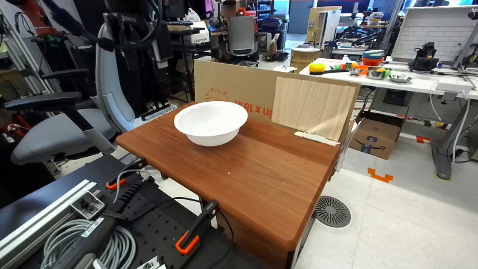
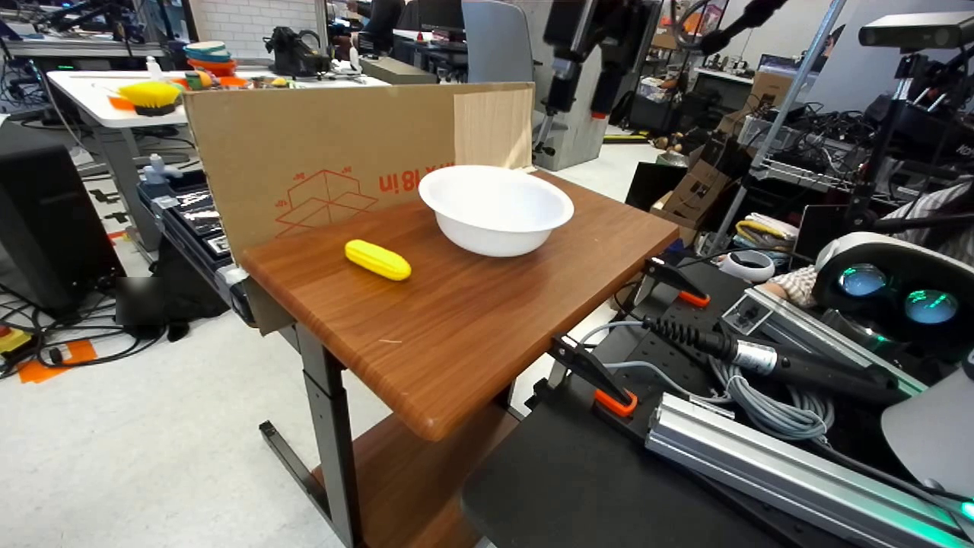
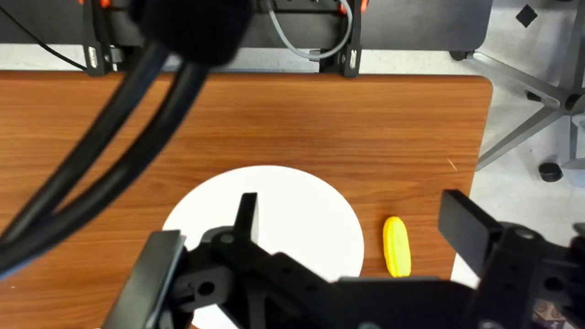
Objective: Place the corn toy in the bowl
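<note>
The corn toy (image 2: 378, 259) is a smooth yellow piece lying on the wooden table, apart from the bowl. In an exterior view only a yellow sliver (image 1: 176, 117) of the corn toy shows behind the bowl's rim. The wide white bowl (image 2: 494, 240) stands upright on the table and also shows in an exterior view (image 1: 213, 139). In the wrist view the corn toy (image 3: 396, 246) lies right of the bowl (image 3: 320, 194), seen between my fingers. My gripper (image 3: 349, 210) is open and empty, high above the table. It also hangs in an exterior view (image 2: 584, 103).
The wooden table (image 2: 456, 327) has a cardboard panel (image 2: 304, 144) standing along one edge. Black clamps (image 1: 201, 224) with orange tips grip the opposite edge, beside a black base with coiled cable (image 1: 123, 243). A grey chair (image 1: 67, 123) stands near the table.
</note>
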Available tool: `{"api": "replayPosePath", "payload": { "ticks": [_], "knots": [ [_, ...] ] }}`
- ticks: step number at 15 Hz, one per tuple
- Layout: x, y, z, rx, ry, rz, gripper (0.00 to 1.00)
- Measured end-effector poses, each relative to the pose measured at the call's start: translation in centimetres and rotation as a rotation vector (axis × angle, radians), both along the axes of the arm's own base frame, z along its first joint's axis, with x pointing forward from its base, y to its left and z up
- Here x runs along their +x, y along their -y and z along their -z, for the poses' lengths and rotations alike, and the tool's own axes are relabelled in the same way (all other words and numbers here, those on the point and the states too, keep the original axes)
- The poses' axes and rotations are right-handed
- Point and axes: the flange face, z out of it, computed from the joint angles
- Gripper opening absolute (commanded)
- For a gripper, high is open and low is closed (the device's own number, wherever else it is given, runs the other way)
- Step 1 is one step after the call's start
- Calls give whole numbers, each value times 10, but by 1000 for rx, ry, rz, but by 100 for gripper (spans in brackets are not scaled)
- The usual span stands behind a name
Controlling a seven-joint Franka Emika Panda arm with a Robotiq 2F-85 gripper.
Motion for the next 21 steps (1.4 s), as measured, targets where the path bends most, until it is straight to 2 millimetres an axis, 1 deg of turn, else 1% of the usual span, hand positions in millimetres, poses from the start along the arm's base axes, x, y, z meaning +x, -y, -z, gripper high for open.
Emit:
{"api": "replayPosePath", "payload": {
  "ticks": [1,3,6,8,10,13,16,18,21],
  "knots": [
    [24,-15,14,-4,-6,-8,100],
    [52,-33,28,-6,-7,-9,100],
    [95,-66,47,-7,1,2,100],
    [120,-86,54,-9,16,11,100],
    [140,-107,55,-12,31,11,100],
    [160,-134,63,-21,44,14,100],
    [169,-152,82,-20,24,22,100],
    [172,-155,100,-25,-2,35,100],
    [175,-148,126,-37,-38,61,100]
  ]
}}
